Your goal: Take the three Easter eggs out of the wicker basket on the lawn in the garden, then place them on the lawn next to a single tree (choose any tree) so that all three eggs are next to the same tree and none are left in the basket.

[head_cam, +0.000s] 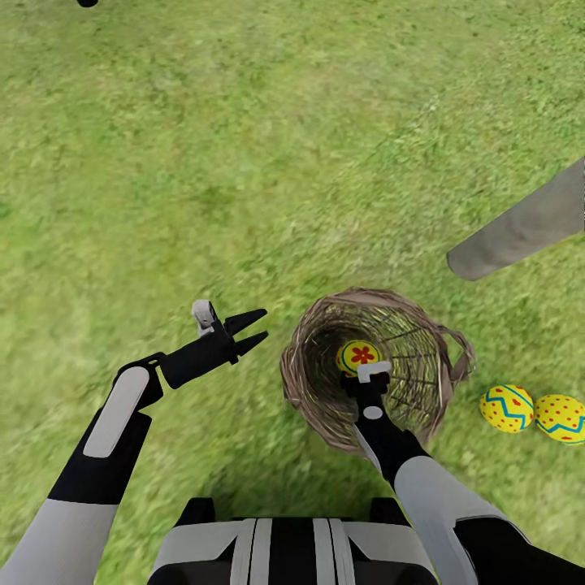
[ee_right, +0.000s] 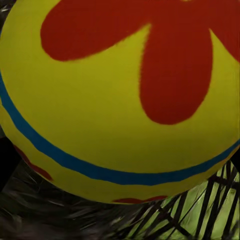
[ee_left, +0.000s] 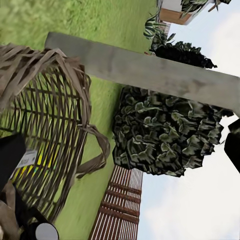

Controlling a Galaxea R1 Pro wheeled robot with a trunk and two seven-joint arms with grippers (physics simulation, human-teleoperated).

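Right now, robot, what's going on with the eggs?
Right gripper inside basket at flower egg, grip unclear. Left gripper open, empty. Two eggs on grass by trunk.

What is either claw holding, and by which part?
Left claw is open, empty. Right claw reaches into the basket at the flower egg; whether it grips cannot be told.

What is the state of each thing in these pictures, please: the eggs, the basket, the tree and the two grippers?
Flower egg: inside the basket, at the right gripper's tip.
Zigzag egg: out, lying on the lawn.
Dotted egg: out, on the grass beside the zigzag egg.
Wicker basket: open, on the grass.
Tree trunk: near the two eggs.
Left gripper: open, empty, beside the basket.
Right gripper: inside the basket; grip cannot be told.
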